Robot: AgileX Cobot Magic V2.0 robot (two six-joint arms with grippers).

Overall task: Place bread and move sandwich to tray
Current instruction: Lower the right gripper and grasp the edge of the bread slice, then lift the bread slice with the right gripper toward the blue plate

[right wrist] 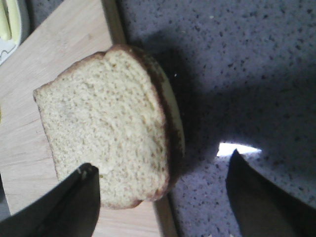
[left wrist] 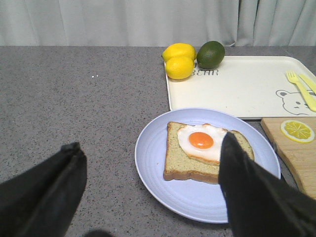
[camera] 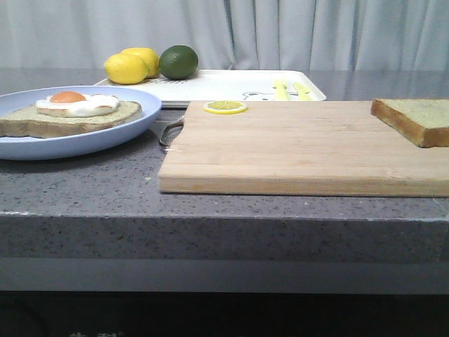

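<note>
The sandwich [camera: 70,112], toast with a fried egg, lies on a light-blue plate [camera: 105,137] at the left; it also shows in the left wrist view [left wrist: 197,158] on the plate [left wrist: 158,168]. The plain bread [camera: 414,119] lies at the right end of the wooden cutting board [camera: 302,151]; in the right wrist view the bread [right wrist: 106,123] overhangs the board's edge. The white tray [camera: 231,86] sits behind the board. My left gripper [left wrist: 150,148] is open above the plate's near side. My right gripper [right wrist: 160,170] is open above the bread. Neither gripper shows in the front view.
Two lemons [camera: 130,65] and a lime [camera: 178,62] sit at the tray's far left corner. A lemon slice [camera: 225,107] lies on the board's back left corner. A yellow fork and knife [left wrist: 302,89] lie on the tray. The counter [camera: 224,203] is grey speckled stone.
</note>
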